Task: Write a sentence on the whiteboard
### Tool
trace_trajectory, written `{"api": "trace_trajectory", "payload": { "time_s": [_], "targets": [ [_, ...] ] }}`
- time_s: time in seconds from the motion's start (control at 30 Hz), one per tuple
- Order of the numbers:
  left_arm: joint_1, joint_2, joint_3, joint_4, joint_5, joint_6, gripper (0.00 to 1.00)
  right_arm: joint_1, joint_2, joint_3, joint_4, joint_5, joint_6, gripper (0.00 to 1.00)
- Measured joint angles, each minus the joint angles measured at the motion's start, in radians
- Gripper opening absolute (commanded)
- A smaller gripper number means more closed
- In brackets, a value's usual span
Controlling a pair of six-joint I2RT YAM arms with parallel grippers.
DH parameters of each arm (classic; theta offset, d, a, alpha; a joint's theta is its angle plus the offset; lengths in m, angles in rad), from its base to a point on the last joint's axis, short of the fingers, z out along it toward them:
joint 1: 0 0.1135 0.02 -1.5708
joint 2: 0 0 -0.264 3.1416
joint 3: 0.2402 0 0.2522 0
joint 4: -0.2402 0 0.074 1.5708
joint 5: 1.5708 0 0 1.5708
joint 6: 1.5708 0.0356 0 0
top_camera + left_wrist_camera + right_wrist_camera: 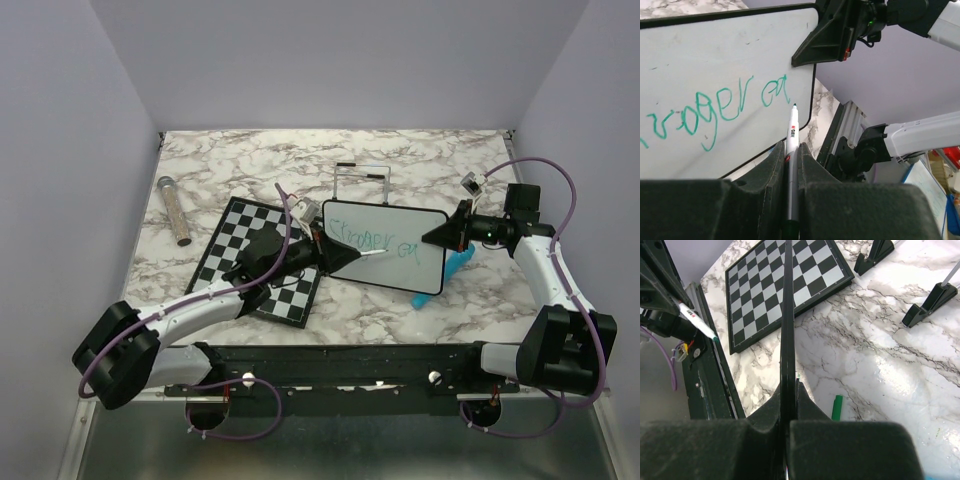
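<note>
Top external view first: the small white rectangular whiteboard with the thin black frame [400,277] sits just right of the black-and-white checkered chessboard [235,245]. It looks lifted at a tilt above the marble-pattern desk [400,160], though I can't tell if its low edge touches down. The right pincer [440,235] is clamped on the board's right edge, and its wrist cam shows the frame pinched edge-on between both pads, jaws nearly closed. The left pincer [345,258] is squeezed around the barrel of a slim white marker [792,130] with the tip poking out, well clear of the board face. That puts it just past the end of the teal-green handwritten sentence [720,112]. I can't really read the lettering.

My take on handling:
- **Board:** it's probably light and stiff, but the face is slick. The frame edge is the only sensible place to hold it.
- **Leverage:** since it's held at one side only, pen pressure on the far end could swing it like a lever, so go with light strokes.
- **Marker:** the barrel is smooth and thin, and it could twist in the pads if pushed hard.

There's also a green cap [838,407] lying loose on the desk.
</note>
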Motion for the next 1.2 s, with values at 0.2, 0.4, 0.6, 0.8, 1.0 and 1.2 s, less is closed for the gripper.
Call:
{"api": "trace_trajectory", "payload": {
  "time_s": [0.2, 0.4, 0.6, 0.8, 1.0, 1.2],
  "targets": [
    [-0.002, -0.045, -0.067, 0.001, -0.044, 0.002, 0.00, 0.000, -0.013, 0.000, 0.000, 0.001, 0.000, 0.01],
    [-0.033, -0.089, -0.137, 0.029, -0.092, 0.000, 0.00, 0.000, -0.024, 0.000, 0.000, 0.006, 0.000, 0.00],
    [-0.069, -0.107, -0.160, 0.042, -0.147, 0.002, 0.00, 0.000, -0.024, 0.000, 0.000, 0.006, 0.000, 0.01],
    [-0.108, -0.098, -0.160, 0.064, -0.178, 0.010, 0.00, 0.000, -0.024, 0.000, 0.000, 0.006, 0.000, 0.01],
    [-0.125, -0.054, -0.159, 0.087, -0.182, 0.013, 0.00, 0.000, -0.025, 0.000, 0.000, 0.006, 0.000, 0.01],
    [-0.135, -0.007, -0.153, 0.104, -0.182, 0.012, 0.00, 0.000, -0.026, 0.000, 0.000, 0.006, 0.000, 0.00]
  ]
}}
